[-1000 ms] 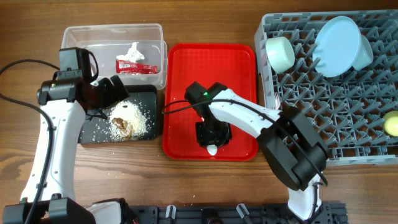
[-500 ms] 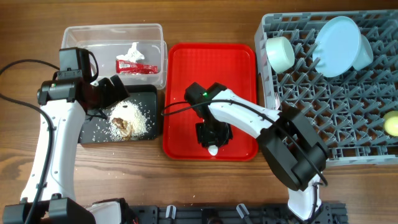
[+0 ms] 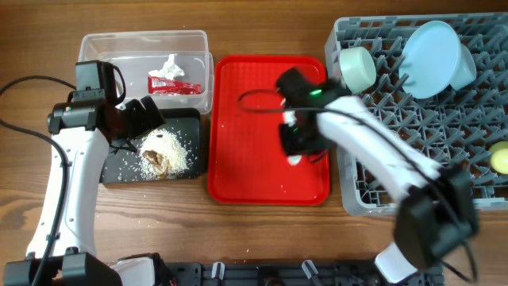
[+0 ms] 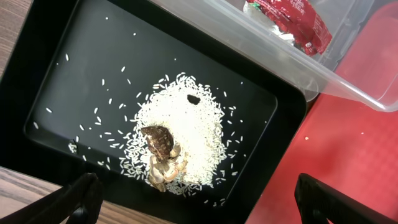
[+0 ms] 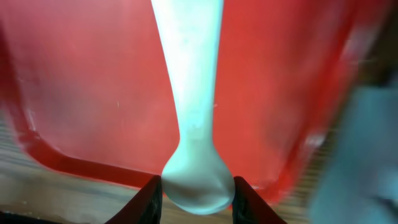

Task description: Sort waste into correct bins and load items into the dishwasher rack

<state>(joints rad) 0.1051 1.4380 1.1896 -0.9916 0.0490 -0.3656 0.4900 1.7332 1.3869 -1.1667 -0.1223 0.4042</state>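
Right wrist shows right hand (image 5: 196,191) clamped on white spoon (image 5: 186,93) (by its bowl end).

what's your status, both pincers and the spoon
Right pincer shut on white spoon, over red tray beside dishwasher rack. Left pincer open above food scraps in black tray. Nothing seen between spoon and rack.

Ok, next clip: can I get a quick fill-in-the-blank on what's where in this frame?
1. The right gripper is shut on a white plastic ___.
2. The red-and-white wrapper lies inside the clear ___.
3. The food scraps lie in the ___ tray.
4. The yellow cup sits at the right edge of the grey ___.

Missing words: spoon; tub; black; rack.
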